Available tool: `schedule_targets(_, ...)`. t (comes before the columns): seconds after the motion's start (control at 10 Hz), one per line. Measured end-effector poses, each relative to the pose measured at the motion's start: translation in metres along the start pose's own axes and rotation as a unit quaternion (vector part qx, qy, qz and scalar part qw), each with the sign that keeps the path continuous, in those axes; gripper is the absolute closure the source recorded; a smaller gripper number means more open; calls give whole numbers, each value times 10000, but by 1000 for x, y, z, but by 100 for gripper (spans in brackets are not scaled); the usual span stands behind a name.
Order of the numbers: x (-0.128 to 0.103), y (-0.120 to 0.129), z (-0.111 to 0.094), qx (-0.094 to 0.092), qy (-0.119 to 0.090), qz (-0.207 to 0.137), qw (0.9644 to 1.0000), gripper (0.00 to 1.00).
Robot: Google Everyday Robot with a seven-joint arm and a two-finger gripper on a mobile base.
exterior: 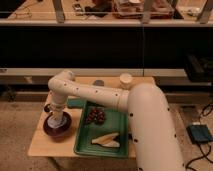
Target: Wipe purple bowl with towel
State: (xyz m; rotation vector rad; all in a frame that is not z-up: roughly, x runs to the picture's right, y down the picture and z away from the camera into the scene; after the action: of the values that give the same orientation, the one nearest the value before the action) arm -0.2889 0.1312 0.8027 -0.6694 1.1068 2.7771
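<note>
Fingers of the gripper (pixel 56 118) are hidden under the wrist and the pale towel (pixel 58 120), so whether they are clamped on the cloth or merely pressing it cannot be told. The gripper hangs at a slant down into the purple bowl (pixel 56 128), which sits at about eight o'clock on the wooden table (pixel 40 145), just beside the green tray (pixel 85 148).

Judging from the task, the step in hand is the wipe itself. To do it well, the arm would likely need light downward pressure, enough to keep the towel flat against the bowl's inside without tipping it. Small circular strokes that follow the wall from the base up to the rim should cover the surface. The bowl stands near the table's left edge, so pushes toward nine o'clock risk sliding it off.

As for containers: the purple bowl holds only the towel, as far as can be seen. The green tray carries a dark cluster, probably grapes (pixel 95 116), at its twelve o'clock end and a pale banana-like item (pixel 107 140) toward five o'clock. A paper cup (pixel 126 80) stands at one o'clock on the table; its contents are not visible.
</note>
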Motion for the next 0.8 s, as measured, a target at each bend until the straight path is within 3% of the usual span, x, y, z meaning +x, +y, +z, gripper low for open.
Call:
schedule_targets(0.4,22,-25,2,53,43,-343,9994,100)
schedule_targets(0.8,5,-45,8,187,49,-292,9994,100)
